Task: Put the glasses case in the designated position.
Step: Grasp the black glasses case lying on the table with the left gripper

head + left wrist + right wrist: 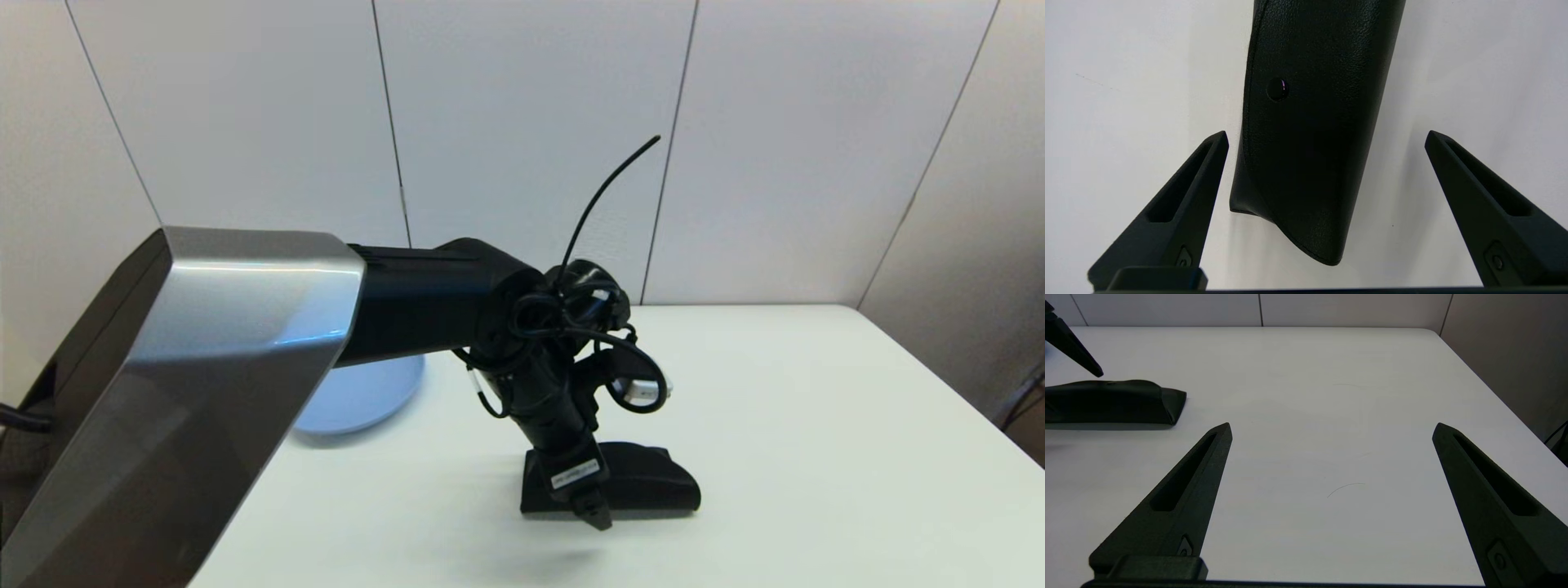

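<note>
Nearest you, the right gripper point(1331, 430) hung low over the near right part of the white desk point(816, 425), its jaws spread wide and holding nothing, only bare desk between them.

Farther in, near the desk's middle, your glasses case point(645, 486) lay flat on the desk with its long axis running left to right. Its squared end pointed left and its sloped, tapered end pointed right. A small round snap showed on its top face.

Your left gripper point(594, 510) stood directly above the case's left part, pointing down. Its jaws were wide apart, straddling the case across its short width, and the fingers point(1180, 212) showed a clear gap to the case on both sides.

Beyond, at the far left, the light blue plate point(367, 396) sat partly hidden behind the left arm.
</note>
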Motion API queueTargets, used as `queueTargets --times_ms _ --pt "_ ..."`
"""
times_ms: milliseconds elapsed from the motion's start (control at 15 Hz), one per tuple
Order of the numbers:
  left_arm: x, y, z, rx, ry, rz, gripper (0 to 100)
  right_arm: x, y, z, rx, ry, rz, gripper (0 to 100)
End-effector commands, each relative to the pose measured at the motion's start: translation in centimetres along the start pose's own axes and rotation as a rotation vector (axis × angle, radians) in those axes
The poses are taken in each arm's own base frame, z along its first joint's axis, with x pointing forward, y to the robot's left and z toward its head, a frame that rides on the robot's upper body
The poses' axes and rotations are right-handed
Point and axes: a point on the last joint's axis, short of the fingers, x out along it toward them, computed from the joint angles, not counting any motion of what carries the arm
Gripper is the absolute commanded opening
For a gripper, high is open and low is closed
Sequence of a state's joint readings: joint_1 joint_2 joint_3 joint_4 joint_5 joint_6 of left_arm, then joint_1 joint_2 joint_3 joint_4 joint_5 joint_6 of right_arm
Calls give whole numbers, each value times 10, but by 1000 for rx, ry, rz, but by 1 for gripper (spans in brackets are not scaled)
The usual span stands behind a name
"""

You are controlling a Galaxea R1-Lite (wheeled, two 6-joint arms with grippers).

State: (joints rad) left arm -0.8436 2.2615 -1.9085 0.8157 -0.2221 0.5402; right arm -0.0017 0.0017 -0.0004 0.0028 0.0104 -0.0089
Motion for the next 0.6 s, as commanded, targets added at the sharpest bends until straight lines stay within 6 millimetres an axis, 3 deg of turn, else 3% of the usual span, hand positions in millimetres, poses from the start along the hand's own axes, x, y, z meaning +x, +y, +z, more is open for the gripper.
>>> queueTargets --times_ms 67,600 --pt "4 -1 0 2 11 -11 100 0 0 0 0 1 0 100" --pt "14 -3 0 6 26 -26 100 0 0 0 0 1 0 100"
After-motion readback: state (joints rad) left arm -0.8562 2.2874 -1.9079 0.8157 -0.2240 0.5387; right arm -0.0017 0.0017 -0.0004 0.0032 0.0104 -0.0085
